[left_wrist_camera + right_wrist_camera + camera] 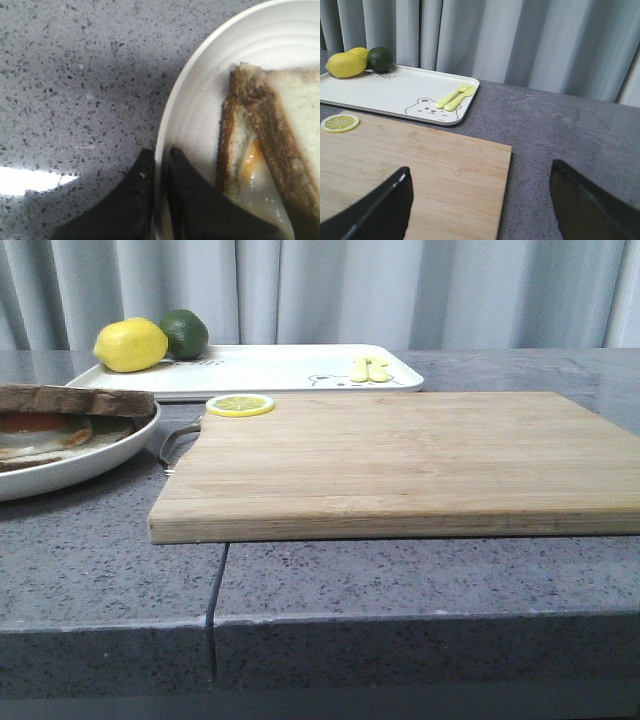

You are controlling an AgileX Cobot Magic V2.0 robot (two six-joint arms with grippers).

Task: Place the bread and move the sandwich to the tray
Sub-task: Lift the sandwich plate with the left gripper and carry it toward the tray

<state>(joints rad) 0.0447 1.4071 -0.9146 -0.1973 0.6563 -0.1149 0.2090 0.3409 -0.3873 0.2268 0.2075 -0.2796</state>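
The sandwich (50, 420) lies on a round white plate (70, 472) at the table's left. A thick brown-crusted bread (300, 110) slice rests aslant over a lower slice bearing the fried egg (250, 167). My left gripper (160, 152) is shut on the plate's rim (187, 80), one finger outside it and one inside, close to the sandwich (235, 130). The white tray (290, 368) stands at the back. My right gripper (480, 170) hangs open over the cutting board's right edge with nothing between its fingers. Neither gripper shows in the front view.
A wooden cutting board (400, 460) fills the middle, with a lemon slice (240, 405) on its far left corner. On the tray (395, 90) are a lemon (130, 345), a lime (185, 333) and a yellow fork and spoon (456, 96). Curtains hang behind.
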